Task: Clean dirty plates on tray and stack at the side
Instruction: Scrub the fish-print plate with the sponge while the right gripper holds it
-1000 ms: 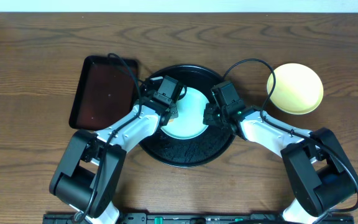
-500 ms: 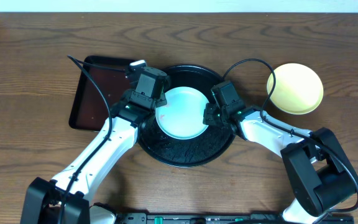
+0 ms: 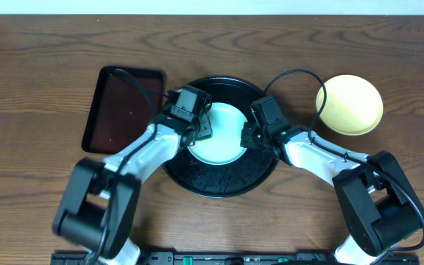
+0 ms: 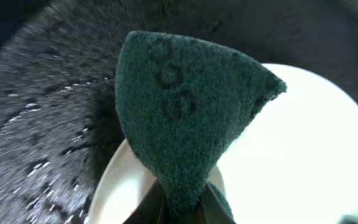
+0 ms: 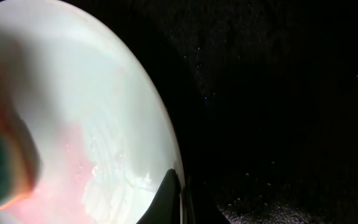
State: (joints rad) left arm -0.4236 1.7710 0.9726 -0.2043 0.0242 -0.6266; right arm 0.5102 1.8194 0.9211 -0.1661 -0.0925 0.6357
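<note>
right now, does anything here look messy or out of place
A pinkish smear shows on the pale mint plate, by the green scouring pad; wet flecks streak the black tray beside it. The yellow plate sits off the tray, on the wooden table. Nothing looks broken.

Left claw (image 4: pixel 180 210) (in frame, gripping green pad (image 4: pixel 179 112))

The overhead camera hangs high above the desk (image 3: pixel 35 73) and looks straight down; the arm bases are at its lower edge. The left wrist camera is very near and looks forward and down past a green pad (image 4: pixel 179 118) onto the pale plate (image 4: pixel 303 143) and the black tray (image 4: pixel 36 137). The right wrist camera is nearer still and faces the plate's rim and the tray floor. All three views share this plate and tray.
</note>
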